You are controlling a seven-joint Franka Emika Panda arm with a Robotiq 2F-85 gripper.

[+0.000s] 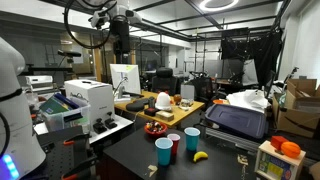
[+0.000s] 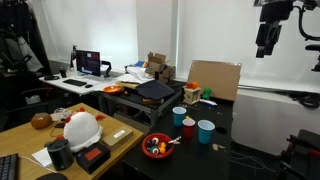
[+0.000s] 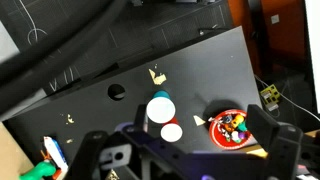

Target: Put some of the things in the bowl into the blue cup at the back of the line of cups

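Note:
The shallow red bowl (image 1: 156,128) (image 2: 156,146) (image 3: 232,126) sits on the black table with small dark, yellowish and coloured things (image 3: 233,122) in it. Three cups stand in a line beside it. The blue cup (image 1: 191,138) (image 2: 179,116) is at the far end, then a red cup (image 1: 175,143) (image 2: 188,127) (image 3: 172,131), then a larger-looking blue twin (image 1: 164,151) (image 2: 205,131). The wrist view shows one blue cup (image 3: 160,108); I cannot tell which. My gripper (image 1: 121,42) (image 2: 266,42) (image 3: 195,150) hangs open and empty, high above the table.
A yellow banana (image 1: 200,156) lies beside the cups. A dark blue bin lid and a cardboard sheet (image 2: 213,78) stand behind them. On the wooden desk sit a white helmet-like object (image 1: 163,100) (image 2: 80,128) and a monitor (image 1: 85,100). Yellow tape marks (image 3: 155,75) dot the tabletop.

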